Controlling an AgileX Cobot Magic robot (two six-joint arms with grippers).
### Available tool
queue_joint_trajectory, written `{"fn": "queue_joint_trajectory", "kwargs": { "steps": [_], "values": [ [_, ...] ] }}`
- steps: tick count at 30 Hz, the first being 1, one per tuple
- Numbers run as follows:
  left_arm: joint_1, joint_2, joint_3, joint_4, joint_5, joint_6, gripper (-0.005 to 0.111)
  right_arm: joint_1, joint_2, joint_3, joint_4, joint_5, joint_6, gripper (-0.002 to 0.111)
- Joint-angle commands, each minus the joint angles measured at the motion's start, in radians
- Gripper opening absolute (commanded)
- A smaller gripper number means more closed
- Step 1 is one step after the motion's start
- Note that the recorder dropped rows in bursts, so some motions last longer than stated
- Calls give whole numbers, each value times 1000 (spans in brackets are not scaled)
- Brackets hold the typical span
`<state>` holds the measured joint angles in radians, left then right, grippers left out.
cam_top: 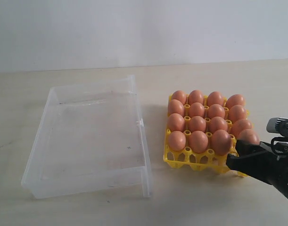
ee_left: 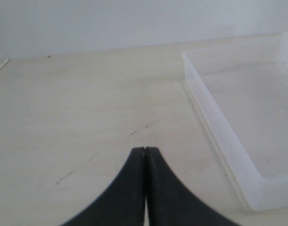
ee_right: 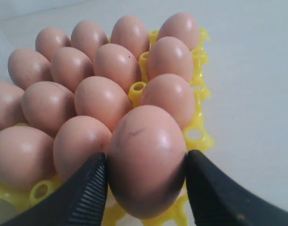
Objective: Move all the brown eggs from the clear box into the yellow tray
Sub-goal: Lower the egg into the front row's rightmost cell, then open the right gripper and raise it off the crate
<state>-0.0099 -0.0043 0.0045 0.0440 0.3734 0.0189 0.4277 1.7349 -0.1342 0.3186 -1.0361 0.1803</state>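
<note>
Sixteen smooth oval orange-brown eggs are at the bright yellow plastic lattice egg tray, which sits right of centre on the pale beige table. They stand in four rows of four, packed close together. Fifteen of them stand free in their cups. The sixteenth egg is at the tray's near right corner, between the black fingers of the right claw. This claw reaches in from the near right. It stands fairly wide, spread just to the egg's width, with one ribbed pad against each side of the shell. Whether that egg rests fully in its cup I cannot tell.

One large shallow rectangular box of clear colourless plastic lies to the left of the tray, just beside it but apart, with its small clip tab facing the tray.

The left claw has its two black tips pressed together, gripping nothing, over bare table near one of the box's walls.
</note>
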Motion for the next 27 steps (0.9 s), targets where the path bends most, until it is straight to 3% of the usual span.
{"fn": "queue_joint_trajectory", "kwargs": {
  "steps": [1,23,25,27],
  "values": [
    [3,4,-5,3,-1,3,0,-6,27,-21,6,-22,4,0],
    [3,4,-5,3,-1,3,0,-6,59,-56,52,-7,-3,0],
    [3,4,-5,3,-1,3,0,-6,59,-63,49,4,-7,4],
    [3,4,-5,3,-1,3,0,-6,59,-73,47,27,-21,15]
  ]
}}
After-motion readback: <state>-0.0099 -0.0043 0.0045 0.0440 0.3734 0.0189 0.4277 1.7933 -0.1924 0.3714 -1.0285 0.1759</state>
